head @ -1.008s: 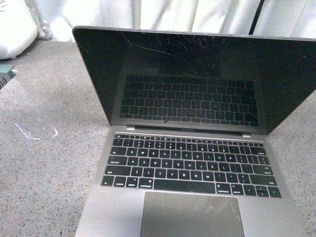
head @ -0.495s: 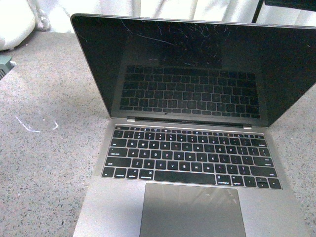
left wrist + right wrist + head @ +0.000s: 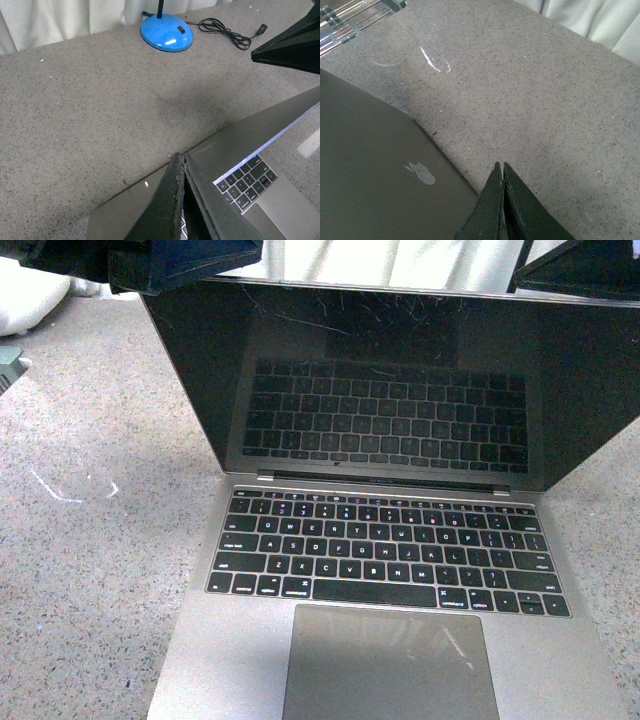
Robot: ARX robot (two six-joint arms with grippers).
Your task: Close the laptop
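The laptop [image 3: 390, 640] stands open on the speckled grey table, black keys and trackpad facing me, its scratched black screen [image 3: 390, 380] upright. My left gripper [image 3: 185, 270] is shut and sits at the lid's top left corner. In the left wrist view its tips [image 3: 180, 156] rest at the lid's top edge, with the grey lid back [image 3: 240, 145] and keys [image 3: 245, 182] beside them. My right gripper [image 3: 580, 268] is shut at the lid's top right. In the right wrist view its tips [image 3: 500, 165] are just beyond the lid's [image 3: 370, 165] edge, near the apple logo [image 3: 420, 172].
A blue lamp base [image 3: 166, 32] with a black cable [image 3: 230, 32] stands behind the laptop by the white curtain [image 3: 400, 260]. A white bag [image 3: 25, 300] lies at the far left. White scratch marks [image 3: 70, 495] show on the table to the left.
Both grippers have come into the front view at the lid's top corners. The lid's top edge has tipped slightly forward.
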